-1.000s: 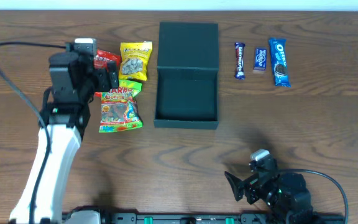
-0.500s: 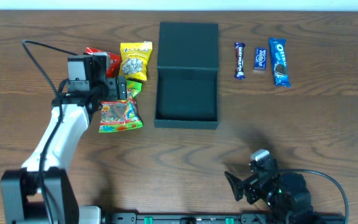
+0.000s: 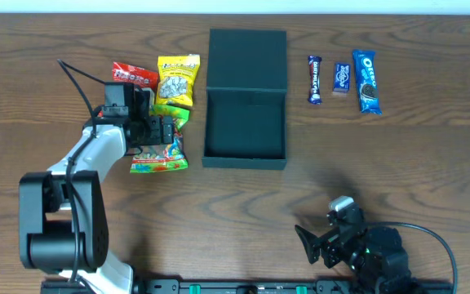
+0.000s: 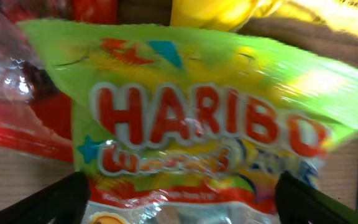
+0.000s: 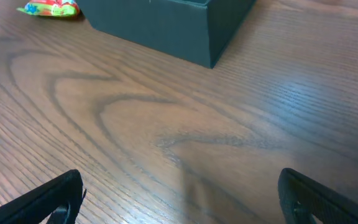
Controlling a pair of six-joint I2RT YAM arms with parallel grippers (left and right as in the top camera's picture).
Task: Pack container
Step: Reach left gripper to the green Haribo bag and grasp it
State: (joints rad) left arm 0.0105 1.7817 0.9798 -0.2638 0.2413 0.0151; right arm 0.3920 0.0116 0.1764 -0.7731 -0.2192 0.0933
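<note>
The container (image 3: 245,122) is a dark green box standing open mid-table, its lid (image 3: 247,57) laid back flat behind it; its front corner (image 5: 166,25) shows in the right wrist view. To its left lies a green and red Haribo bag (image 3: 160,152). My left gripper (image 3: 162,130) hovers open over that bag's middle. In the left wrist view the Haribo bag (image 4: 210,124) fills the frame, and the left gripper (image 4: 182,208) straddles it with fingertips (image 4: 48,202) wide apart. My right gripper (image 3: 312,243) rests open near the front edge over bare wood, holding nothing.
A red packet (image 3: 134,75) and a yellow seed packet (image 3: 178,78) lie behind the Haribo bag. Right of the container lie a purple bar (image 3: 315,79), a small blue packet (image 3: 341,78) and an Oreo pack (image 3: 366,81). The left arm's cable (image 3: 76,77) arcs above the table.
My left gripper has travelled right and slightly toward the front, ending over the Haribo bag, and the arm has folded inward. The right arm and all packets stayed put.
</note>
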